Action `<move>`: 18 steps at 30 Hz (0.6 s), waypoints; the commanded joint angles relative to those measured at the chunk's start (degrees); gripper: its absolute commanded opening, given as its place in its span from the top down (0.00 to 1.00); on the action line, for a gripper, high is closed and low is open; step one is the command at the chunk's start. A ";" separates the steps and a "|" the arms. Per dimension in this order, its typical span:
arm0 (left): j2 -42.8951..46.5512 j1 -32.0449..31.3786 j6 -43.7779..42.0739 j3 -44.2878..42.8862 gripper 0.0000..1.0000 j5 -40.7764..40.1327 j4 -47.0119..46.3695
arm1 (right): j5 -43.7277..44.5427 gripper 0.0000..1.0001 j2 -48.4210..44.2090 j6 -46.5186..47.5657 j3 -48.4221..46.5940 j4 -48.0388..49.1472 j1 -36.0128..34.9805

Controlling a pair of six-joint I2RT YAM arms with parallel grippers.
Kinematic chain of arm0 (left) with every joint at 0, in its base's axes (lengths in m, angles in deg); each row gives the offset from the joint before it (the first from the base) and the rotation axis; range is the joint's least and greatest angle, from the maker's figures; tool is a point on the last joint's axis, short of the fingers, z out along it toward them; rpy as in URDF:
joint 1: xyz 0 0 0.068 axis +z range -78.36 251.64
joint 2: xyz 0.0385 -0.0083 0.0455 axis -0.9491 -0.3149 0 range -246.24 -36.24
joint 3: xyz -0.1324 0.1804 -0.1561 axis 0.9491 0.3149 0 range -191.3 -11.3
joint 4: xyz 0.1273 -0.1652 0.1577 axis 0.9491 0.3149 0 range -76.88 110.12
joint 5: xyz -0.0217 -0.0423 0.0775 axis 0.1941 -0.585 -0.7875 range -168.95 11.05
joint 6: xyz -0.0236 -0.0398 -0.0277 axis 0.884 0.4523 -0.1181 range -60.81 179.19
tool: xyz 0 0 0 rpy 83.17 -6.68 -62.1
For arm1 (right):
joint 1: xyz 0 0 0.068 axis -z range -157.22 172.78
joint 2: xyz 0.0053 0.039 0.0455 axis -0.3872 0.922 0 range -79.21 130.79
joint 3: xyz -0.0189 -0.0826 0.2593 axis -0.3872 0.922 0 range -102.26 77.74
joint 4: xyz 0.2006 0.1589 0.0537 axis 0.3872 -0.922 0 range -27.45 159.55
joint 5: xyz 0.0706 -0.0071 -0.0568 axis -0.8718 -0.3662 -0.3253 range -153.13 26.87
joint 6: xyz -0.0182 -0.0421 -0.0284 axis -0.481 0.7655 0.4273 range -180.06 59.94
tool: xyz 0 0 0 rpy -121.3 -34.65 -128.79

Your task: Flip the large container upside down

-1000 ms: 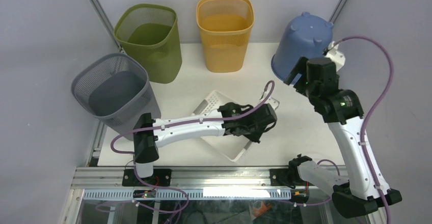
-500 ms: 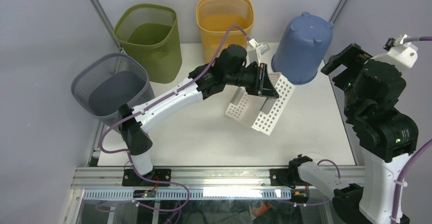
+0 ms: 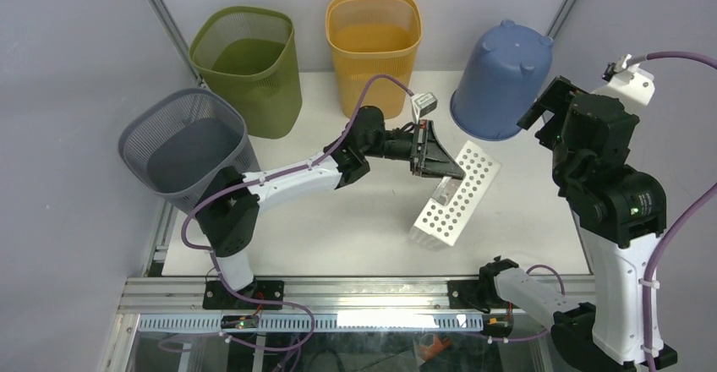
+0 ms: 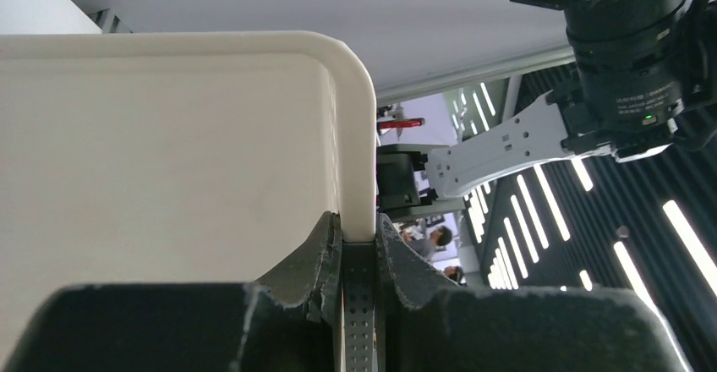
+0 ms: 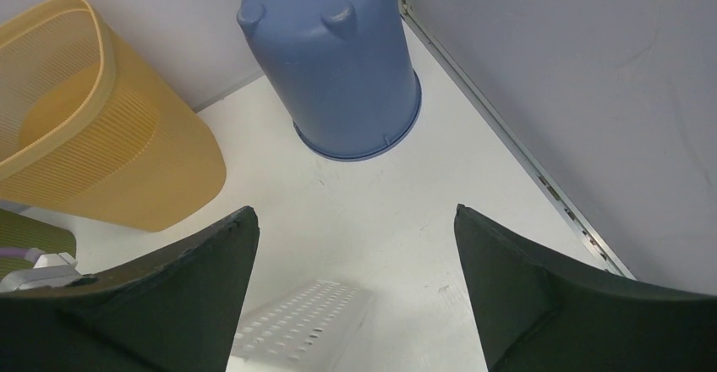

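The large container (image 3: 463,188) is a white perforated box, held off the table and tipped steeply, with its holed wall facing up and right. Its lower end hangs close to the table. My left gripper (image 3: 440,167) is shut on its rim. In the left wrist view the white rim (image 4: 358,135) sits pinched between the two pads of that gripper (image 4: 358,232). My right gripper (image 3: 541,110) hangs open and empty above the table's right side. In the right wrist view this gripper (image 5: 355,213) looks down on the container (image 5: 296,325) below it.
A blue bin (image 3: 500,69) stands upside down at the back right, also seen as the blue bin (image 5: 338,59) in the right wrist view. A yellow basket (image 3: 374,46), a green basket (image 3: 249,68) and a grey basket (image 3: 186,148) stand along the back and left. A metal rail (image 5: 541,186) runs along the table's right edge.
The left gripper lifted the container from lying open-side up on the table, and has now swung it right, tipping it further. The right arm drew back from the blue bin.
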 commanded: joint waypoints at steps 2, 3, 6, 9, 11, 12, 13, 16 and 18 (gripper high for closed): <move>0.20 2.87 11.52 5.54 1.00 2.14 -19.98 | -0.88 0.10 -0.07 0.78 1.17 1.93 0.24; -0.21 3.24 12.90 6.79 1.00 2.02 -21.96 | -1.02 0.10 -0.07 0.79 1.43 2.05 0.26; -1.12 3.91 15.57 8.42 1.00 1.87 -25.71 | -1.66 0.10 -0.02 0.78 2.33 2.30 0.23; -1.71 4.50 15.83 9.50 1.00 1.53 -26.04 | -2.85 0.10 0.70 0.83 3.02 1.64 0.26; -2.08 5.12 16.79 10.62 1.00 1.37 -27.18 | -4.54 0.10 1.46 0.88 3.62 0.82 0.26; -2.53 5.50 17.60 11.36 1.00 1.32 -28.47 | -6.29 0.10 1.82 1.00 4.24 0.63 0.22; -2.87 6.22 18.44 12.18 1.00 1.37 -29.86 | -8.53 0.08 2.12 1.01 4.83 0.53 0.26; -3.76 7.83 20.93 14.59 1.00 1.54 -33.72 | -24.09 0.07 3.16 1.67 8.28 2.18 0.62; -3.85 9.03 20.68 15.59 1.00 2.01 -33.81 | -33.68 0.07 2.96 0.63 11.61 4.41 1.19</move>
